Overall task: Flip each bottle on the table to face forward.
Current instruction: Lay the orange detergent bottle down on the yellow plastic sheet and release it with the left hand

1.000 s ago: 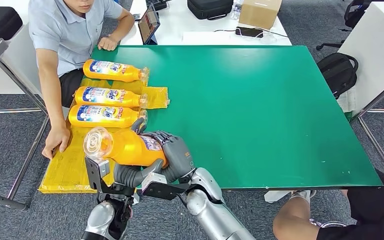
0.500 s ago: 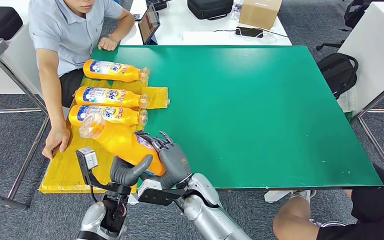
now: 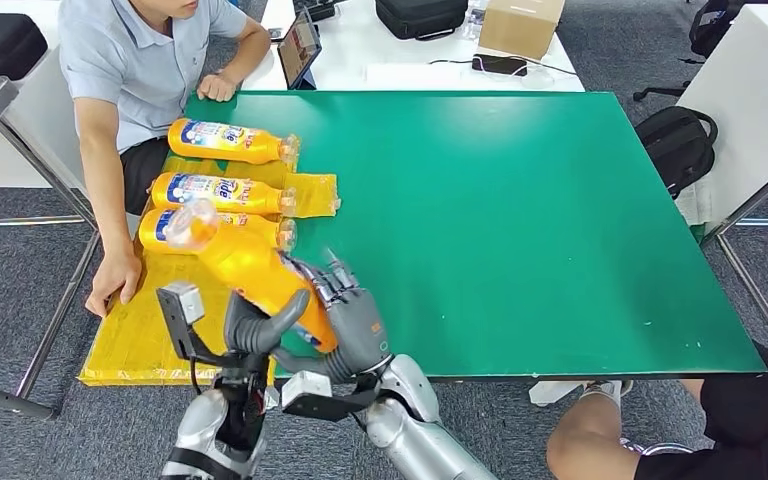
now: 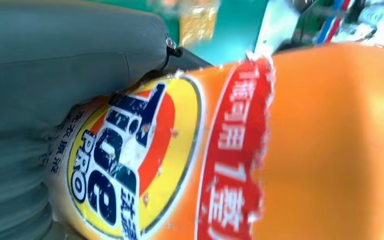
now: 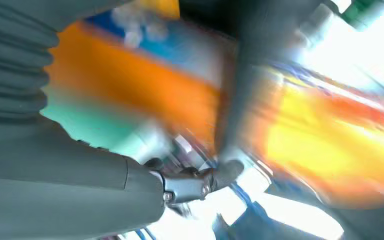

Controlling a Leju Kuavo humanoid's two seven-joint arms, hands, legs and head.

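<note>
My left hand holds one orange bottle (image 3: pixel 250 272) tilted above the yellow mat (image 3: pixel 135 340): thumb across its lower body, right hand (image 3: pixel 355 320) open beside the base. Just beyond, three bottles (image 3: pixel 222 190) lie on the mat; a person's hand (image 3: pixel 112 283) rests at its edge

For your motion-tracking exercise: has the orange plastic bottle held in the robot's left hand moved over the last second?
Yes. The orange plastic bottle has swung: its clear cap end moved away from the robot, now overlapping the nearest lying bottle on the yellow mat.
</note>
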